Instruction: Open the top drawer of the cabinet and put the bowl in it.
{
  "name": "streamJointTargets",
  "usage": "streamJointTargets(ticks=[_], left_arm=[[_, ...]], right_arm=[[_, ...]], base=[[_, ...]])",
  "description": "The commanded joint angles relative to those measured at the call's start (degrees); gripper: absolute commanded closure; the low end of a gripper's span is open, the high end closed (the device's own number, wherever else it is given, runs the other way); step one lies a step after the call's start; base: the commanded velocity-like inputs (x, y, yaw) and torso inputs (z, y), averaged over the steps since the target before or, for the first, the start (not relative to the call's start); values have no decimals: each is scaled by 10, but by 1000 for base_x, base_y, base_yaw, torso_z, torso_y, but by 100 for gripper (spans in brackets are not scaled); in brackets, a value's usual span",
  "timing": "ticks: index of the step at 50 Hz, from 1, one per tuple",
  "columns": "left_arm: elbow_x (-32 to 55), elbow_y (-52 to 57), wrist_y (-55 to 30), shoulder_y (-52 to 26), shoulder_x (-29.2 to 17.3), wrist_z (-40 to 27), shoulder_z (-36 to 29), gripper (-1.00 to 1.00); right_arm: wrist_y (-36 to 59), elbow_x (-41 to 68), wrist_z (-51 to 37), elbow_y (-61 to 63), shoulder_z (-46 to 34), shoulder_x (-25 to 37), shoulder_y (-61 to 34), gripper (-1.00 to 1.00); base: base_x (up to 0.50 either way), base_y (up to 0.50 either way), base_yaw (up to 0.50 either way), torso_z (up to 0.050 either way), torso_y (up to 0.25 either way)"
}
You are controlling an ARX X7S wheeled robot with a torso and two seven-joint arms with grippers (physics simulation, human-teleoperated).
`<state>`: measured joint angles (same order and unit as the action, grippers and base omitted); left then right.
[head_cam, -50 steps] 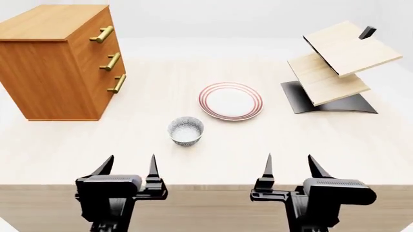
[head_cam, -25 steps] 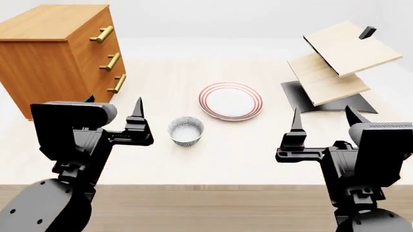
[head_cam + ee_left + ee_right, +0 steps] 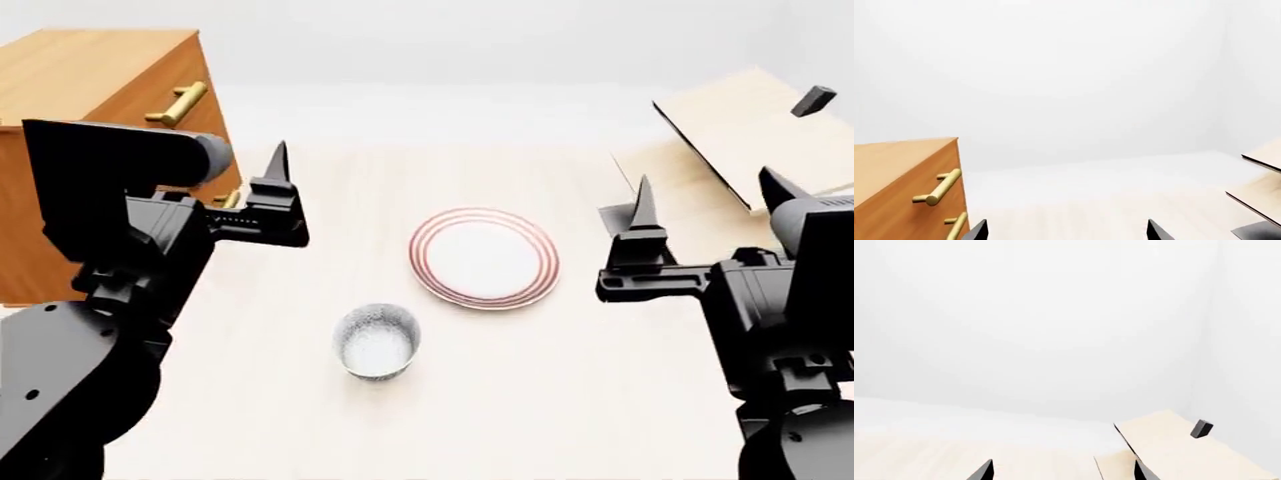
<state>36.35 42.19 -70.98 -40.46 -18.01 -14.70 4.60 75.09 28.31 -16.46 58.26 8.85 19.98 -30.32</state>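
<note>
While I look down from the head camera, the bowl (image 3: 376, 341) sits upright on the pale wooden table (image 3: 561, 400), near the middle and toward my near side. It is small, round and deep, with a grey-blue speckled outside and a whitish inside. Nothing touches it.

Just beyond it, a little to the right, lies a flat white plate (image 3: 483, 257) with red rings, apart from the bowl.

At the far left stands the cabinet (image 3: 80, 80), a boxy orange-brown wooden chest. The top drawer (image 3: 171, 92) is shut flush with the front, and its brass bar handle (image 3: 176, 104) shows plainly. My left arm hides most of the lower drawers. From the left wrist camera I see the same handle (image 3: 937, 187) ahead of the fingertips.

My left gripper (image 3: 240, 165) hovers in front of the cabinet, its fingers spread wide apart and holding nothing. Only one pointed fingertip (image 3: 276, 160) is clear in the head view.

My right gripper (image 3: 707, 205) hangs at the right side, also spread wide and empty, near the pale wooden tilted-shelf rack (image 3: 747, 130) at the far right. A small dark block (image 3: 811, 100) sits on the rack's upper board.
</note>
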Motion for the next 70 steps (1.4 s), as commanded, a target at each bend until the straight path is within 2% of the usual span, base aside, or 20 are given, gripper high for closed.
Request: streamJointTargets(ticks=[1,30,40,42,49,57,62,70], left_arm=[[6,-4,-8,-17,-5,-3,-3,-100],[-9,-23,27,6,-15,-6,-25,-100],[-23,-47,31,-20,-27,-8,-47,-100],[-39,-61,37,-32,-38,-8,-67,-100],[-147,-142,86,-100,-109,3,-231,-100],[-225,-226,105,-174,-140,22,-361,-100],[-252,-280,114,-207,-145,41,-414,-100],[-263,-363,109,-237,-129,60,-447,-100]], right_arm=[[9,21,-14,-1,4,10,-11,-100],[-32,30,-30,-20,-6,23,10,-100],[-54,29,-33,-24,-5,24,24,-100],[-58,29,-33,-25,-5,25,28,-100],[-77,24,-34,-34,-12,26,41,-100],[-105,14,-32,-51,-21,29,57,-100],[-109,15,-33,-52,-22,30,60,-100],[-113,15,-36,-51,-27,31,62,-100]], base=[[500,0,0,0,0],[500,0,0,0,1],[236,0,0,0,0],[0,0,0,0,0],[0,0,0,0,0],[0,0,0,0,0],[0,0,0,0,0],[0,0,0,0,0]])
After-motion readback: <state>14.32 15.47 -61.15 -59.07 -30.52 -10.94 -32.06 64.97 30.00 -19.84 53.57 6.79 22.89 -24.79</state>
